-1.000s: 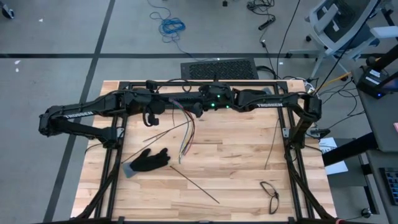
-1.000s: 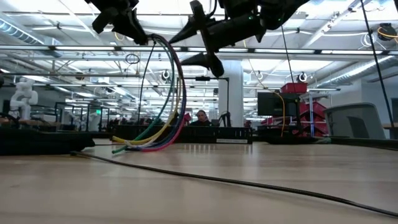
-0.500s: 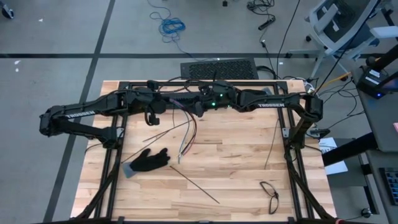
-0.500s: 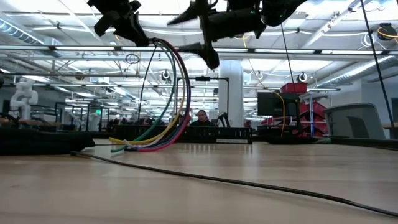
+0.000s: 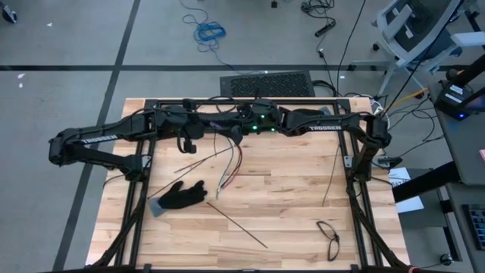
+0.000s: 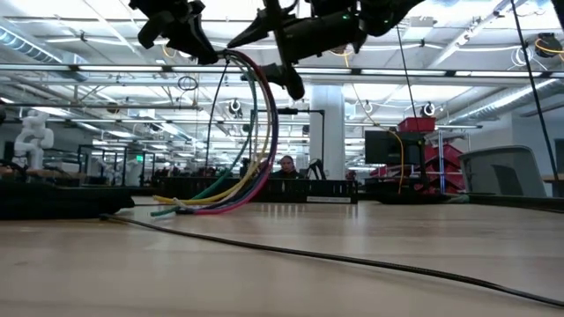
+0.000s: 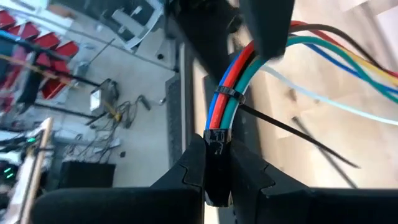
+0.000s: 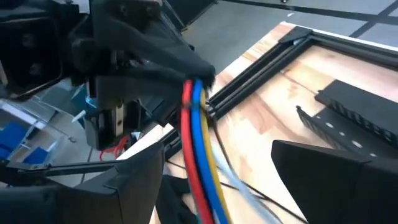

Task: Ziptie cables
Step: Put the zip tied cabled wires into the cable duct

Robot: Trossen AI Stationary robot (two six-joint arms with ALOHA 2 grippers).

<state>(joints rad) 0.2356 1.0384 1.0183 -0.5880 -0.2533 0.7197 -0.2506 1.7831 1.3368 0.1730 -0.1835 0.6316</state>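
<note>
The cables are a bundle of thin coloured wires that arc down from my left gripper over the table's far middle. Their free ends lie on the wood. A black zip tie rings the bundle close to the held end, and its thin tail sticks out sideways. My left gripper is shut on the bundle. My right gripper is open. It hangs beside the left one, and its fingers stand on either side of the bundle without touching it. My left gripper pinches the bundle's upper end between its two fingers, just behind the zip tie. The held end is lifted clear, high above the table. From there the wires hang in a slack arc, and their far ends rest on the wood.
A black glove lies left of the middle of the table. Thin black strips lie on the wood, and one crosses the low view. A small black loop lies near the right front. A slotted black bar lies by the far frame.
My right gripper has moved up and toward the left gripper, so its open fingers now straddle the top of the bundle. The hanging arc of wires has swung slightly outward. Its held end and the ends on the table have stayed where they were.
</note>
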